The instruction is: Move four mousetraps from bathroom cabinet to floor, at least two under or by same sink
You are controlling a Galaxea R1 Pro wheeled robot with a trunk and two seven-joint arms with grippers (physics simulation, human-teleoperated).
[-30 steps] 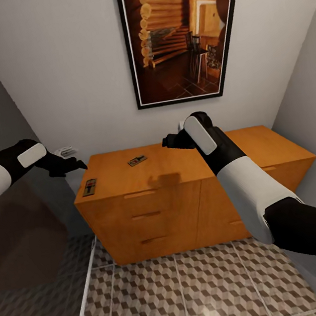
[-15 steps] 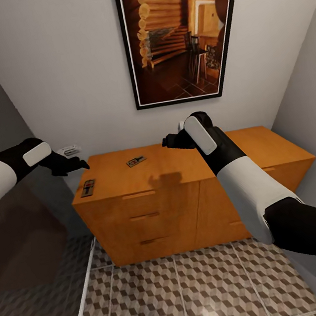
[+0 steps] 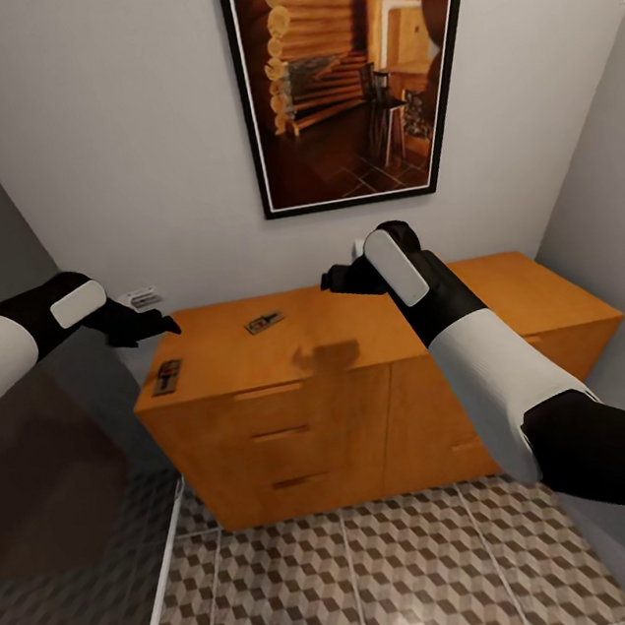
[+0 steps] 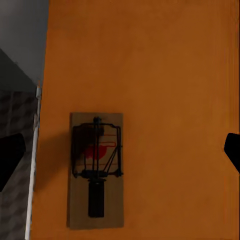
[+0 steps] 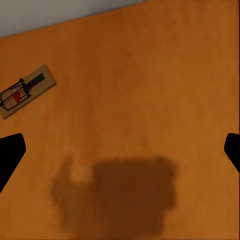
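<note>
Two mousetraps lie on top of the orange-brown cabinet (image 3: pixel 308 422). One mousetrap (image 3: pixel 166 376) sits near the cabinet's front left corner, the other mousetrap (image 3: pixel 265 321) further back toward the middle. My left gripper (image 3: pixel 165 325) hovers over the cabinet's left end, above the corner trap. In the left wrist view that trap (image 4: pixel 96 170) lies below the open gripper (image 4: pixel 121 155). My right gripper (image 3: pixel 330 280) hangs open above the cabinet top, to the right of the middle trap (image 5: pixel 26 91), with nothing between its fingers (image 5: pixel 11 152). Cube-patterned bathroom floor (image 3: pixel 341 587) lies in front.
A framed cabin picture (image 3: pixel 349 74) hangs on the wall behind the cabinet. A glass panel (image 3: pixel 64 526) stands at the left, and a grey wall (image 3: pixel 620 239) closes the right side. A small white fitting (image 3: pixel 140 299) sits on the wall by the left gripper.
The camera has shifted a little, sliding the scene left. My left gripper has come further over the cabinet's left end. The right arm holds still.
</note>
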